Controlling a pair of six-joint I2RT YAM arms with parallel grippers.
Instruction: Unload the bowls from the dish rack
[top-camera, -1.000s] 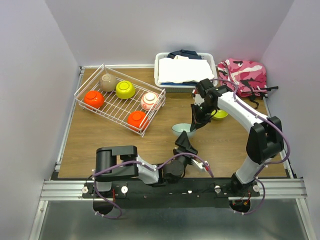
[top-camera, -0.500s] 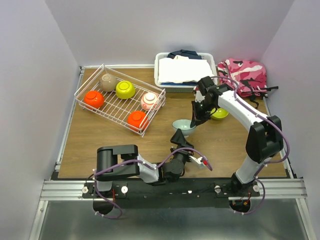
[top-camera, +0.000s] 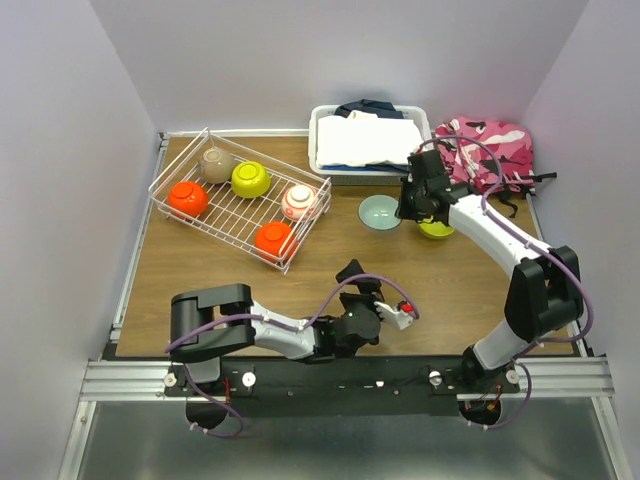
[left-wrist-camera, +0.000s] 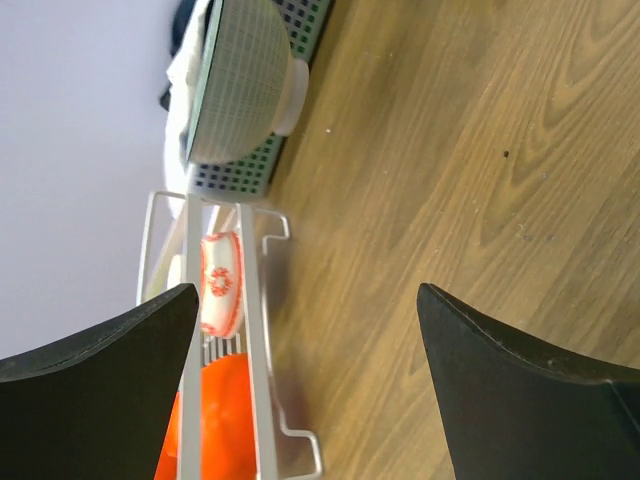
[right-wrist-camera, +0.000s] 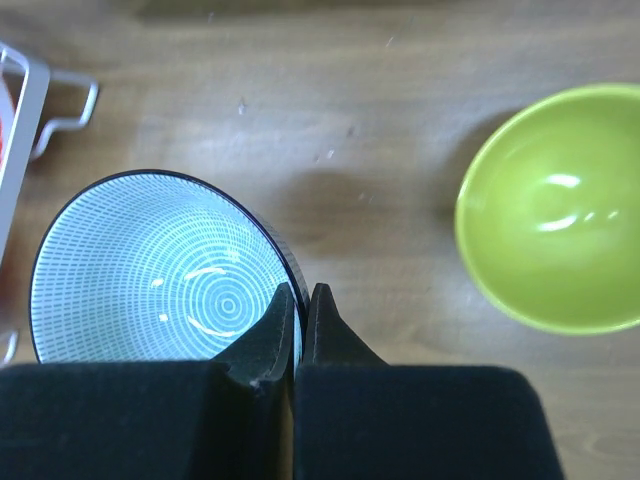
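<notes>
White wire dish rack (top-camera: 228, 212) holds five bowls (top-camera: 250, 179); outside it, near the lime bowl (right-wrist-camera: 560, 240), is the pale grey bowl (right-wrist-camera: 160, 270) (finely ringed inside, glazed: likely light, slick, chippable), best taken at its thin rim. Right gripper (right-wrist-camera: 300, 295) pinches that rim; left gripper (left-wrist-camera: 310, 400) gapes wide, empty.

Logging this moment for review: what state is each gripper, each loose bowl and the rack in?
left gripper: open, empty.
right gripper: shut on the pale bowl's rim.
pale bowl: upright, outside the rack, gripped.
lime bowl: upright on the table, free.
dish rack: partly loaded, not yet emptied.
</notes>
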